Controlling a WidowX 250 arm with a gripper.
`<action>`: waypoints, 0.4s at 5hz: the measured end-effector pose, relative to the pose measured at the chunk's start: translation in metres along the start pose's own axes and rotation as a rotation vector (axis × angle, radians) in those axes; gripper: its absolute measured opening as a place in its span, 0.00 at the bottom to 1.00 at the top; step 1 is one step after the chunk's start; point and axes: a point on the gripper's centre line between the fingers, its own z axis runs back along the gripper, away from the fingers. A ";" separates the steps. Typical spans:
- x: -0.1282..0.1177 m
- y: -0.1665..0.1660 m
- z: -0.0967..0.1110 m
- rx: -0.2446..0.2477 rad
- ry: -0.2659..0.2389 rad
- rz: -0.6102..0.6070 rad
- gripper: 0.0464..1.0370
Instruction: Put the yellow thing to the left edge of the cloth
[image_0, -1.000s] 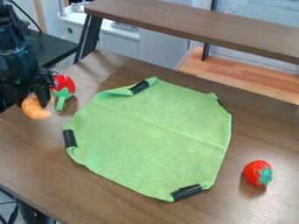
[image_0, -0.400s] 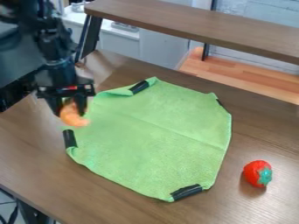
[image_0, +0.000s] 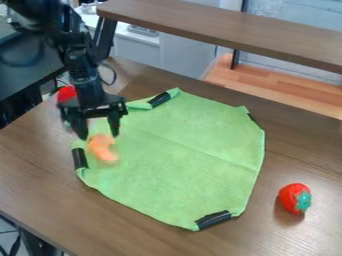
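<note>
Gripper (image_0: 99, 135) spread just above orange piece (image_0: 103, 148) near left edge of cloth (image_0: 177, 160); let it settle, then lift straight up without nudging.

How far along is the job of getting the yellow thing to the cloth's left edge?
Nearly done, it seems: the orange-yellow curved piece shows over the left part of the green cloth, beside the left black strip. Nothing looks gripped: the open pincer hangs just above the piece. Left: probably settling it and withdrawing; whether it rests yet is unclear.
</note>
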 end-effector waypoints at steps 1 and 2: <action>0.007 -0.004 0.001 -0.015 0.004 0.042 0.96; 0.016 -0.014 0.021 -0.044 0.060 0.103 0.96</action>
